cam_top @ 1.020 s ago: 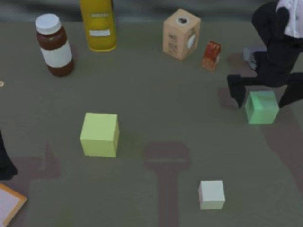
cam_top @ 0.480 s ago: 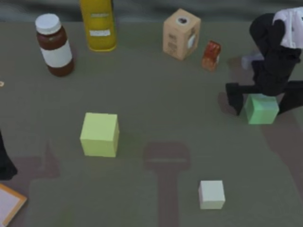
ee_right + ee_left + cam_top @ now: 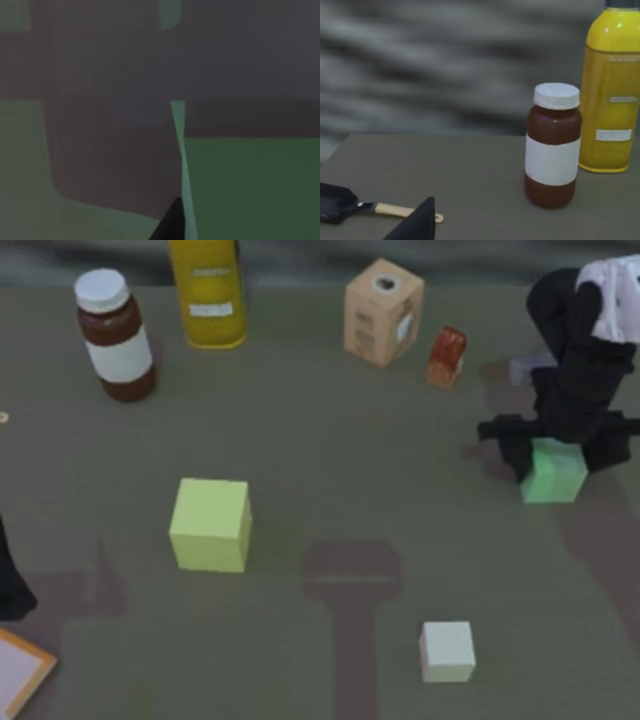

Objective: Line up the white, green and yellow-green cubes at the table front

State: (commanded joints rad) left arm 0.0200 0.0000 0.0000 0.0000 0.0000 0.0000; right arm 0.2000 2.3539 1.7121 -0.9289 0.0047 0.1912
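The mint green cube (image 3: 553, 478) sits on the olive-grey table (image 3: 330, 440) at the right. My right gripper (image 3: 558, 452) is down over it and shut on it, one dark finger on each side. In the right wrist view the green cube (image 3: 250, 190) fills the picture, and one fingertip (image 3: 172, 222) rests against its edge. The large yellow-green cube (image 3: 210, 524) stands left of centre. The small white cube (image 3: 447, 651) lies near the front, right of centre. My left gripper (image 3: 10, 585) is parked at the left edge, open; only one fingertip (image 3: 417, 225) shows in the left wrist view.
Along the back stand a brown bottle with a white cap (image 3: 117, 335), a yellow bottle (image 3: 207, 290), a tan carton (image 3: 383, 312) and a small red packet (image 3: 446, 357). An orange-edged flat thing (image 3: 18, 670) lies at the front left corner. A black spatula (image 3: 350, 207) lies near the left gripper.
My right gripper came down over the green cube and its fingers drew in against the cube's sides. The cubes and the left arm have not moved.
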